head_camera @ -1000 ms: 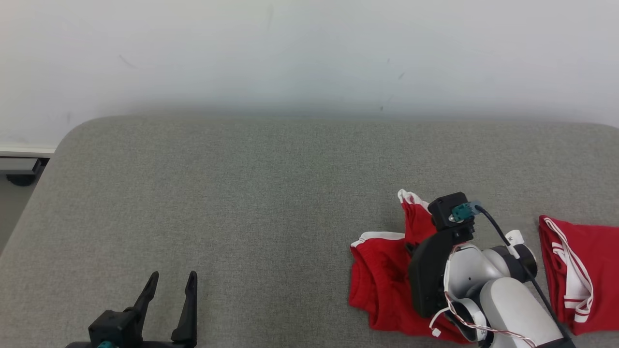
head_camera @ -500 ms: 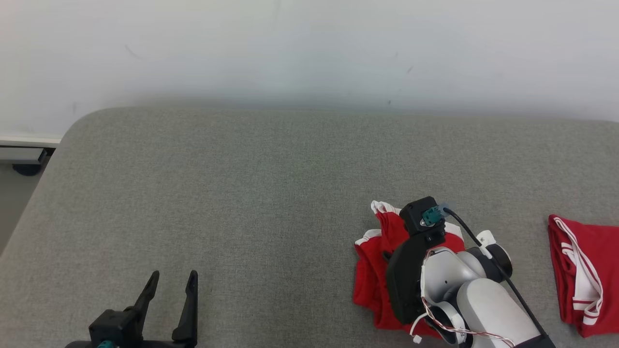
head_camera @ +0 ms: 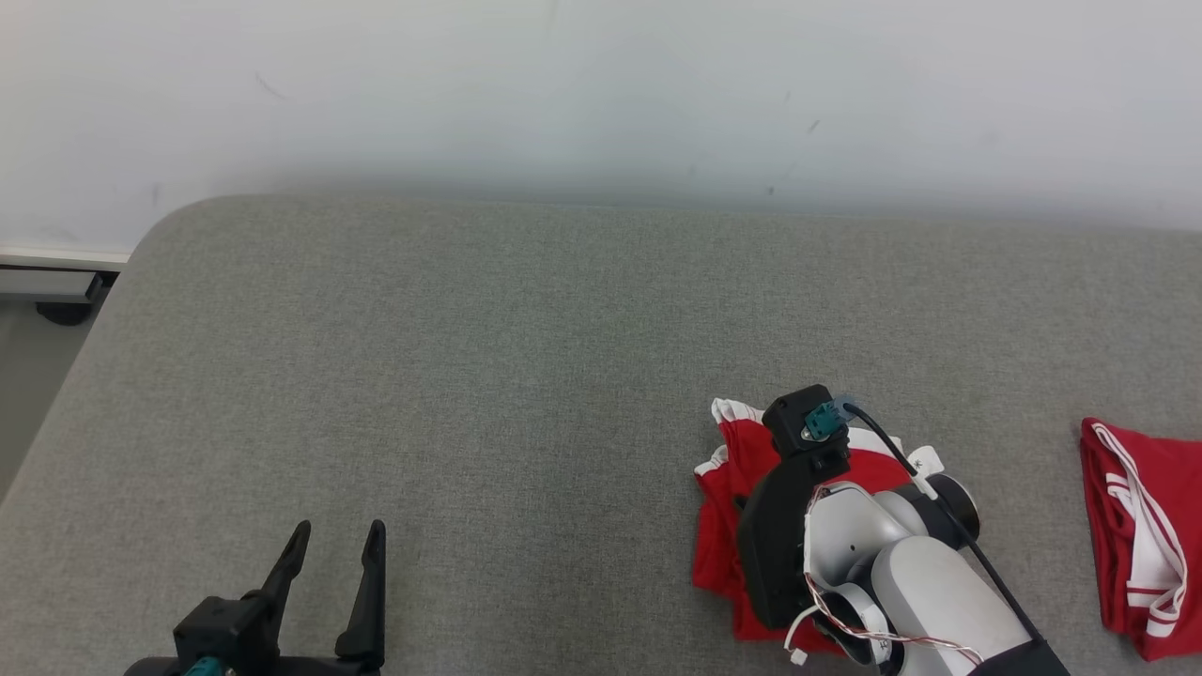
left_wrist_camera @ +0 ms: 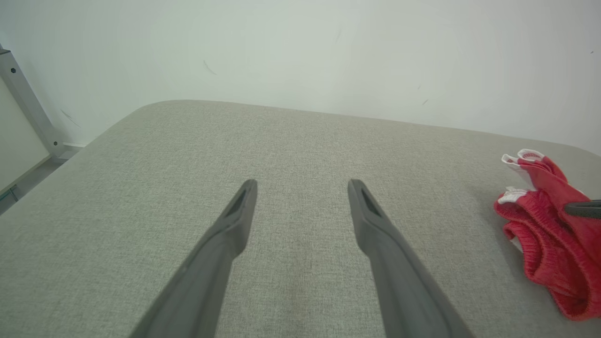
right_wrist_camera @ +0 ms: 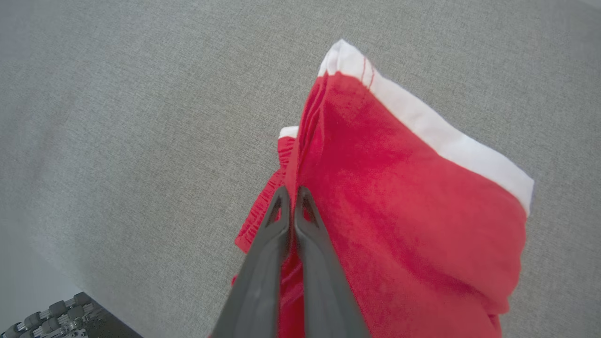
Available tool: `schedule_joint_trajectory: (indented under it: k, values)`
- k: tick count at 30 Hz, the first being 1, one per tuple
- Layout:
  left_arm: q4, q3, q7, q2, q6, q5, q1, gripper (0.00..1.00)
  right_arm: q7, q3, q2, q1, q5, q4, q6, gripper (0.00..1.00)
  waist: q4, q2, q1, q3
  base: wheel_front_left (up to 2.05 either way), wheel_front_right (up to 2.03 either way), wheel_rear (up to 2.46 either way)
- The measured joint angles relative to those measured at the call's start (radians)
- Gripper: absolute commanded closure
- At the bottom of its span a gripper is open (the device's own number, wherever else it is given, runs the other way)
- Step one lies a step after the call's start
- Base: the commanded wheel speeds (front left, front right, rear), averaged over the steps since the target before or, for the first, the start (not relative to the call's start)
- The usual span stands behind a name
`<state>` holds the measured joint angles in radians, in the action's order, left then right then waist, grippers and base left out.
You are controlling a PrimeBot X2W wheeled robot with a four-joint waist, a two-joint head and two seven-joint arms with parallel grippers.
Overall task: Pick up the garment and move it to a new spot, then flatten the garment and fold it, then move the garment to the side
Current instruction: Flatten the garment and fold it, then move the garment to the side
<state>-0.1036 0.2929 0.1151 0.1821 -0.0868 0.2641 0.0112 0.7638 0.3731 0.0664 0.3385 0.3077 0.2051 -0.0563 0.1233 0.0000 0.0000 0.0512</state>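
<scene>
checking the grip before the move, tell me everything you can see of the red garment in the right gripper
The red garment looks like soft knit shorts, with white hem bands and a ribbed edge that looks elastic. It is bunched and folded over itself, not flat. The right gripper is shut on a fold, pinching several layers. It is at the near right of the grey fabric surface, where its lower folds appear to rest.

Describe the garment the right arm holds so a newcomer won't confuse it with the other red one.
On the grey padded surface, look near right. The bunched red garment with white hems is pinched by the right gripper, its fingers shut; the other red garment lies apart at the far right edge.
</scene>
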Motion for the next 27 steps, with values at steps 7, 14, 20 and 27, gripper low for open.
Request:
schedule_joint_trajectory:
  k: [7,14,20,27]
  values:
    - [-0.001,-0.001,0.000,0.000,-0.001,0.000,0.000,0.00,-0.063,-0.022,-0.003,0.027,0.026,0.002,-0.022,0.00,0.003,0.0000,0.0000,0.003,0.00,0.00,0.00]
    - [-0.003,-0.001,0.000,0.000,-0.001,0.000,0.000,0.00,-0.153,-0.099,-0.004,0.050,0.060,-0.071,-0.042,0.00,-0.001,0.0000,0.0000,0.003,0.00,0.00,0.00]
    - [-0.003,-0.016,0.007,0.001,-0.002,0.000,-0.006,0.00,-0.163,-0.189,0.097,-0.065,0.007,-0.096,-0.059,0.00,-0.012,0.0001,0.0000,-0.002,0.00,0.00,0.00]
    - [-0.002,-0.010,0.009,0.000,-0.002,0.000,-0.006,0.00,-0.166,-0.260,0.152,-0.163,-0.003,-0.061,-0.062,0.00,-0.030,0.0000,0.0000,-0.005,0.00,0.00,0.00]
